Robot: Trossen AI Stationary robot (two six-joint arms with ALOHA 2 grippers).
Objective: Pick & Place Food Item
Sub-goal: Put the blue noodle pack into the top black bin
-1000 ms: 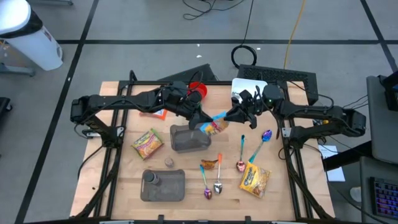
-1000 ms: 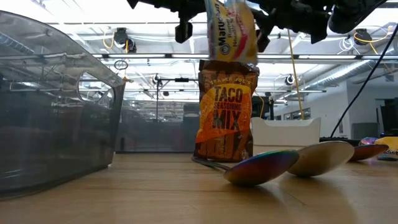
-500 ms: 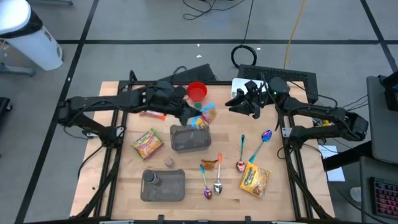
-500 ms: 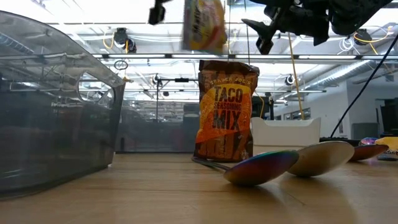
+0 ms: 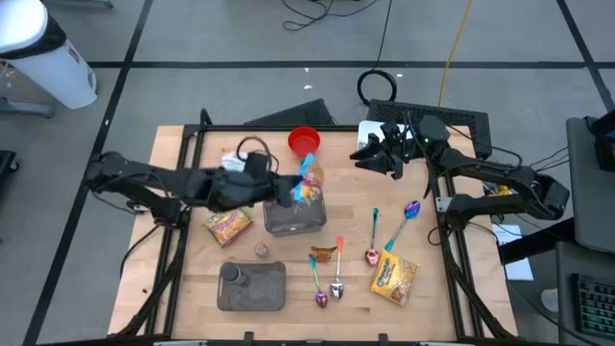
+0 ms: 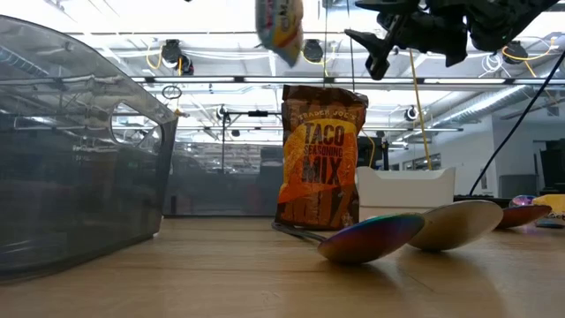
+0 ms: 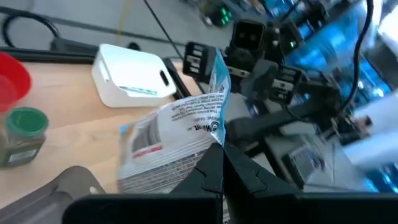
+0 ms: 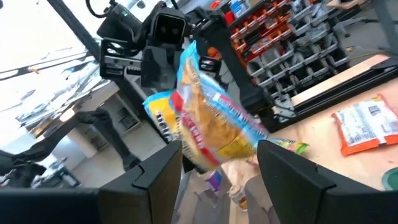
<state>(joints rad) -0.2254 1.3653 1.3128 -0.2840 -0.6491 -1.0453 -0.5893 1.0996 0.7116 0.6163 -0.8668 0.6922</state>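
Note:
My left gripper (image 5: 291,185) is shut on a blue and yellow noodle packet (image 5: 309,178) and holds it in the air over the far edge of the clear grey container (image 5: 293,216). The packet also shows at the top of the low view (image 6: 278,26) and in the right wrist view (image 8: 208,127). My right gripper (image 5: 373,159) is open and empty. It hangs to the right of the packet, near the white box (image 5: 384,133). My left gripper pinches an edge of the noodle packet (image 7: 214,142) between its two shut fingers (image 7: 208,174). The fingers come about level from the table's left. The packet sticks out past the fingertips, tilted and lifted clear of the container and the table.
A red bowl (image 5: 304,141) and a green-lidded jar (image 7: 25,127) stand behind the container. A taco seasoning pouch (image 6: 322,159) and several spoons (image 5: 375,235) lie right of it. Other noodle packets (image 5: 227,223) (image 5: 394,277) and a grey tray (image 5: 252,286) lie nearer the front.
The packet has gone from between both grippers toward the table's left, carried by my left gripper, whose arm has drawn back to the left. It now hangs over the container's far edge. My right gripper has drawn away from the packet toward the table's far right.

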